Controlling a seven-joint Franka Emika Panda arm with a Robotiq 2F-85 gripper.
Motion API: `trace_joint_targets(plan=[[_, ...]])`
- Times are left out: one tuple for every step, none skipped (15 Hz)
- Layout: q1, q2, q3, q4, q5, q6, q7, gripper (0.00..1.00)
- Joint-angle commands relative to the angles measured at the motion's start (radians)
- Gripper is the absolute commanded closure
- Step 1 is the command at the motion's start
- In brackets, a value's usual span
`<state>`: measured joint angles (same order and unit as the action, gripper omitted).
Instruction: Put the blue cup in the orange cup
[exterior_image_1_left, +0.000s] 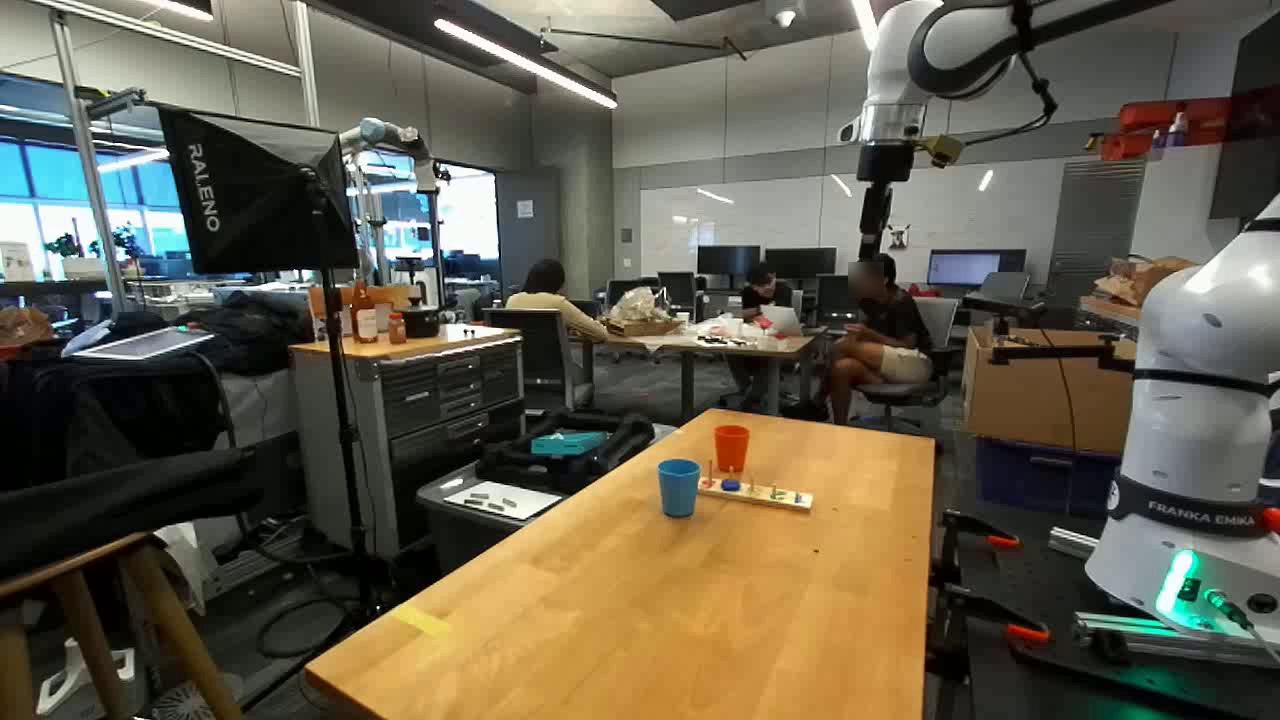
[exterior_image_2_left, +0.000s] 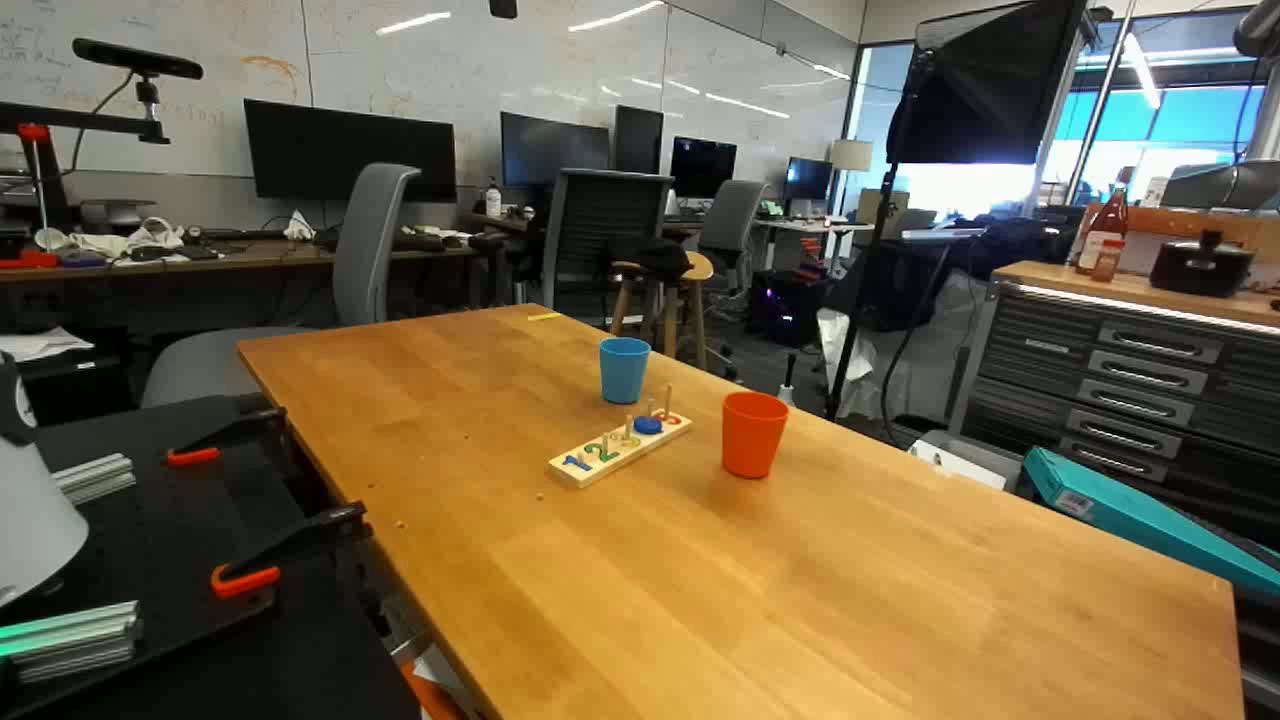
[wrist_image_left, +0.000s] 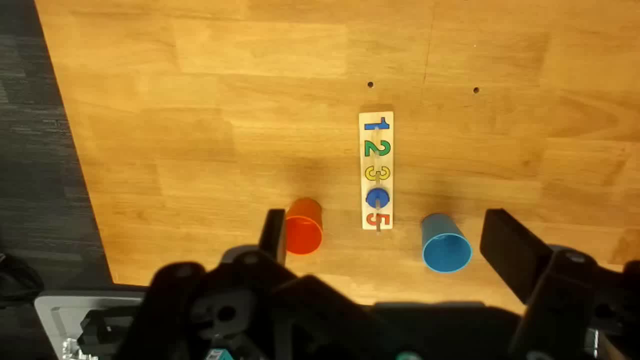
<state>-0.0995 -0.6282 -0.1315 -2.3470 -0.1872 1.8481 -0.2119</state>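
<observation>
The blue cup stands upright on the wooden table in both exterior views (exterior_image_1_left: 679, 489) (exterior_image_2_left: 624, 371); it also shows in the wrist view (wrist_image_left: 445, 245). The orange cup stands upright and apart from it in both exterior views (exterior_image_1_left: 732, 449) (exterior_image_2_left: 754, 435) and in the wrist view (wrist_image_left: 303, 227). Both cups look empty from above. My gripper (wrist_image_left: 384, 235) is open, with nothing between its fingers. It hangs high above the table, as an exterior view shows (exterior_image_1_left: 872, 245). In the wrist view the left finger overlaps the orange cup's edge, and the blue cup appears just inside the right finger.
A wooden number board (wrist_image_left: 377, 170) with upright pegs and a blue ring (wrist_image_left: 377, 198) lies between the cups on the table (exterior_image_2_left: 900, 590). Clamps (exterior_image_2_left: 245, 580) grip the table edge by the robot base. A grey bin (exterior_image_1_left: 450, 520) stands beside the table.
</observation>
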Motion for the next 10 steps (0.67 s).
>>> trace_joint_targets(plan=[[0.006,0.0,-0.004,0.005,-0.002,-0.001,0.003,0.0],[0.006,-0.001,-0.004,0.01,-0.002,-0.001,0.003,0.0],[0.006,-0.003,-0.004,0.012,-0.003,-0.001,0.003,0.0],[0.006,-0.004,-0.004,0.013,-0.003,-0.001,0.003,0.0],[0.012,0.003,0.007,0.002,-0.01,0.006,0.001,0.0],[0.024,0.018,0.028,-0.021,-0.015,0.042,0.016,0.0],[0.039,0.034,0.043,-0.037,-0.012,0.068,0.02,0.0],[0.058,0.06,0.064,-0.051,-0.007,0.101,0.028,0.0],[0.076,0.096,0.086,-0.061,-0.001,0.137,0.041,0.0],[0.092,0.14,0.116,-0.069,-0.007,0.185,0.059,0.0]])
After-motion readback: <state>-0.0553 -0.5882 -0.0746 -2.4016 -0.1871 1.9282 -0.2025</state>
